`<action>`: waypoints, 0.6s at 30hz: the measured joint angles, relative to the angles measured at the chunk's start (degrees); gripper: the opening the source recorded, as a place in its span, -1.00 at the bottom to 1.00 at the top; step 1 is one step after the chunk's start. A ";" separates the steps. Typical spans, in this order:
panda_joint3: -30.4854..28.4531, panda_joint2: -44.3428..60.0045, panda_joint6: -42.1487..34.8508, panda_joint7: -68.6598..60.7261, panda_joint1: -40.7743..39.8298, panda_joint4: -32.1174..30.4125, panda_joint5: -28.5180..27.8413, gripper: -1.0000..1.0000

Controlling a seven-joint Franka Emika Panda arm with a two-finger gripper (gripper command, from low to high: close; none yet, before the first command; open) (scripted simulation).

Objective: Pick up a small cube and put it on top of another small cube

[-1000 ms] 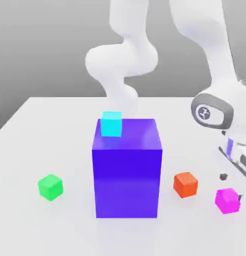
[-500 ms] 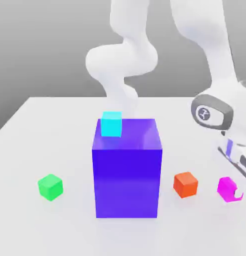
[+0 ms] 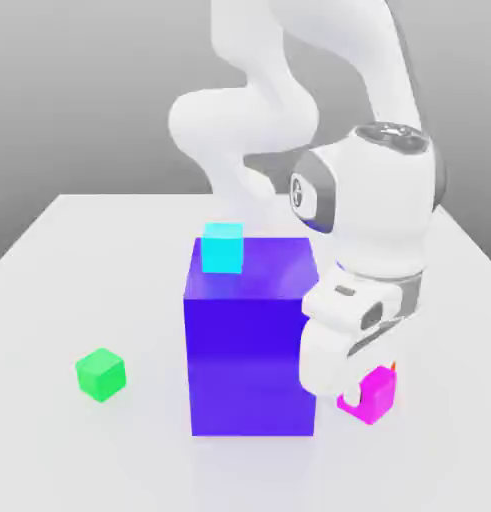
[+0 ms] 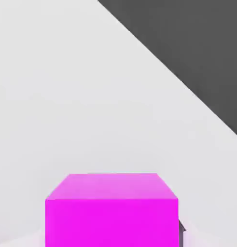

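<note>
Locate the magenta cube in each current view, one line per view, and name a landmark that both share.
Exterior view: the magenta cube is low and toward the exterior view's right, beside the big blue-violet block, at the claw.
Hand view: the magenta cube is large and close, at the picture's edge.
Shared landmark: the pale tabletop, also behind the cube in the hand view.

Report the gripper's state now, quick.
Gripper: jaws closed on the magenta cube, holding it in front of the orange-red cube.
</note>
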 joint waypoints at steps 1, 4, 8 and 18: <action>-0.71 -0.52 -0.02 2.85 -1.08 -0.27 -0.06 -1.00; -2.03 -2.07 -0.15 11.72 -5.12 -1.07 -0.63 -1.00; -4.02 -4.14 -0.40 23.77 -10.34 -2.12 -1.70 -1.00; -8.34 -8.80 -1.73 53.42 -22.66 -6.45 -3.37 -1.00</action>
